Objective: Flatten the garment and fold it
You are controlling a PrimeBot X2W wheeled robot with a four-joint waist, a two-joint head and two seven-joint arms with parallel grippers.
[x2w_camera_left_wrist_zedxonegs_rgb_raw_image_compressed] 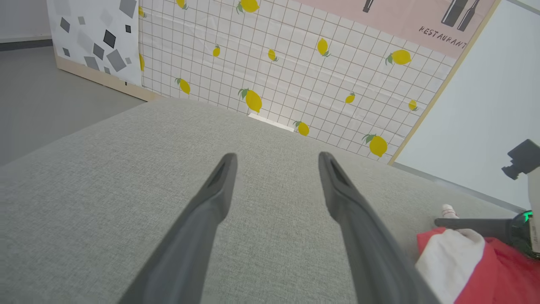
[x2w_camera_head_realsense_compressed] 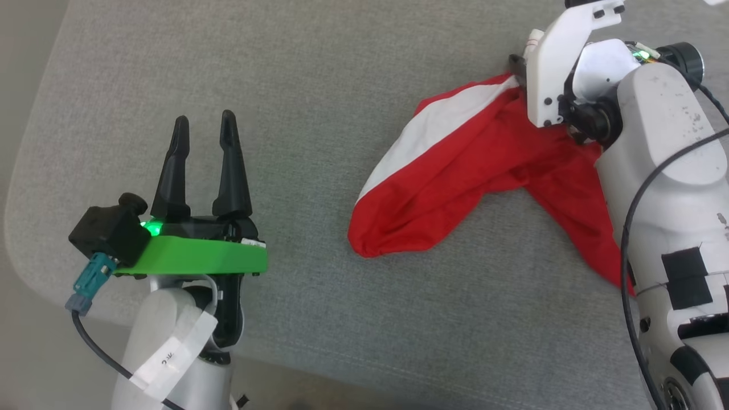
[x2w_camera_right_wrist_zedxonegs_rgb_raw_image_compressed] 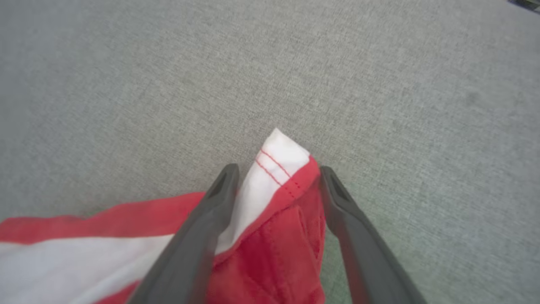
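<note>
Head view: the garment lies crumpled on the right part of a grey cushion. Its long axis runs on a slant, from a rounded, bunched end at the lower left up to a corner at the upper right, under the right arm. A white stripe follows its upper edge along that slant. A second red flap trails down and to the right, partly hidden by the pale forearm.

Right wrist view: the right gripper has its fingers spread wide on either side of that stitched white-and-red corner, which pokes out past the fingertips. One finger overlaps the white cloth; the other stands just beside the red edge. The jaws are not clamped on the fabric.

The left gripper is well apart from the garment, over bare cushion at the lower left, fingers pointing up the head view, spread and holding nothing. Its wrist view looks across the cushion to a lemon-print wall.
</note>
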